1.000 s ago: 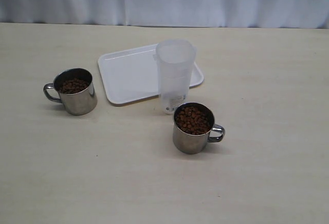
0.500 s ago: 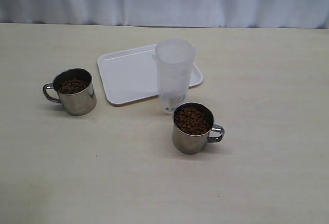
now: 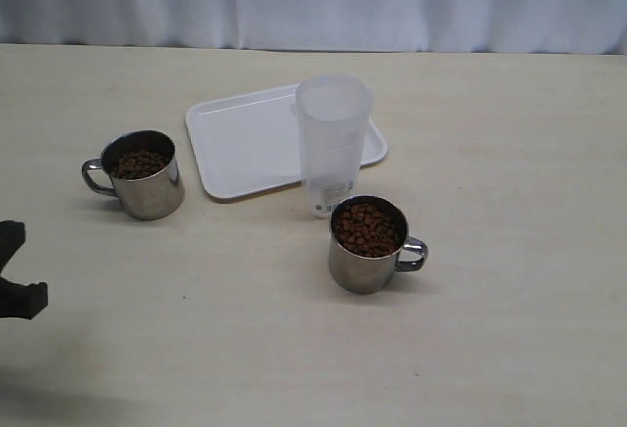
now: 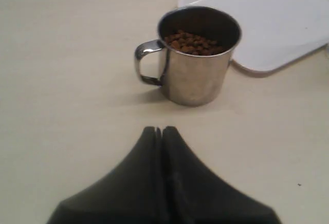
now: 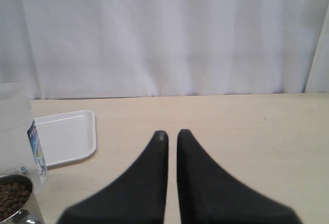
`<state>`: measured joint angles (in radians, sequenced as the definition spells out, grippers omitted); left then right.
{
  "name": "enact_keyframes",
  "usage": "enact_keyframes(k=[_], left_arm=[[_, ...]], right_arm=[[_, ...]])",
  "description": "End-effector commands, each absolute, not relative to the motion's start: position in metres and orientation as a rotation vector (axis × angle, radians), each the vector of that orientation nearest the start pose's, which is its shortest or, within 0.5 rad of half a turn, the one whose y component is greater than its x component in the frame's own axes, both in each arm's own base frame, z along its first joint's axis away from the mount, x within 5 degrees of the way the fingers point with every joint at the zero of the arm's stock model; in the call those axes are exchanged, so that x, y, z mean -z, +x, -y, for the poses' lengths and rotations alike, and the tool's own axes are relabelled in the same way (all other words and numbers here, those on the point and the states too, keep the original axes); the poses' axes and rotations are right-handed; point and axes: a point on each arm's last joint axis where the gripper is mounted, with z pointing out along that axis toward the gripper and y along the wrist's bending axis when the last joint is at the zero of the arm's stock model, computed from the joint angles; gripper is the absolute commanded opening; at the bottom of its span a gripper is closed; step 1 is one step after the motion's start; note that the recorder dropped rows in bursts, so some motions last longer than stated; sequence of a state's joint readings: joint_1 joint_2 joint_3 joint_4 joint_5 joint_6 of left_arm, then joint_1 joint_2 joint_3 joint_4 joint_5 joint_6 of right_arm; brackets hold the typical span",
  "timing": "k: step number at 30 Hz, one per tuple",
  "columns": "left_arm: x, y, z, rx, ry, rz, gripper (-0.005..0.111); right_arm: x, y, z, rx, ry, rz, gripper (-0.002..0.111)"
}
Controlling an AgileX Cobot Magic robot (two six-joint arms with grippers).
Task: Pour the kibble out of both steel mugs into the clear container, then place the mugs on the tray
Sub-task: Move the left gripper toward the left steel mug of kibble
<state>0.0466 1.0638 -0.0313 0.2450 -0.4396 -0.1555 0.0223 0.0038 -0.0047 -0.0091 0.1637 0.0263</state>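
Note:
The left steel mug (image 3: pixel 145 174) stands left of the white tray (image 3: pixel 245 143), handle pointing left, part full of kibble (image 3: pixel 140 163). The right steel mug (image 3: pixel 367 246) stands in front of the clear container (image 3: pixel 333 138), handle pointing right, part full of kibble (image 3: pixel 366 227). The container stands upright at the tray's front right corner. My left gripper (image 3: pixel 22 295) shows at the left edge, short of the left mug (image 4: pixel 198 54); in its wrist view the gripper (image 4: pixel 162 129) is shut and holds nothing. My right gripper (image 5: pixel 172 133) is shut with only a thin slit, away from everything and outside the exterior view.
The pale wooden table (image 3: pixel 509 329) stretches wide around the objects. A white curtain (image 3: pixel 313 1) hangs along the far edge. In the right wrist view the container (image 5: pixel 15 126), the tray (image 5: pixel 64 136) and the right mug's rim (image 5: pixel 15 203) sit off to one side.
My left gripper has come into the exterior view at the lower left edge. The mugs, container and tray have not moved.

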Motion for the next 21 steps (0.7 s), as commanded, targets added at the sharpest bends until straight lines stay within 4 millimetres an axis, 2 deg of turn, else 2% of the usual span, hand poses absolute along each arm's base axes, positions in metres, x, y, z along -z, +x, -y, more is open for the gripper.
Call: enact_keyframes(k=[1,8,12,16,21], left_arm=[[-0.156,0.154,0.012,0.146,0.156,-2.028,0.000],[-0.148,0.168,0.016,0.175,0.219,-2.034,0.000],[-0.143,0.178,0.020,0.253,0.213,-1.964,0.000],[-0.130,0.186,0.023,0.287,0.226,-1.969,0.000],[-0.113,0.206,0.022,0.304,0.218,-2.030,0.000]], right_arm=[[-0.199,0.056,-0.001,-0.023,-0.013,-1.645,0.005],[-0.199,0.056,-0.001,-0.023,-0.013,-1.645,0.005],[-0.199,0.056,-0.001,-0.023,-0.013,-1.645,0.005],[-0.199,0.056,-0.001,-0.023,-0.013,-1.645,0.005],[-0.199,0.056,-0.001,-0.023,-0.013,-1.645,0.005]])
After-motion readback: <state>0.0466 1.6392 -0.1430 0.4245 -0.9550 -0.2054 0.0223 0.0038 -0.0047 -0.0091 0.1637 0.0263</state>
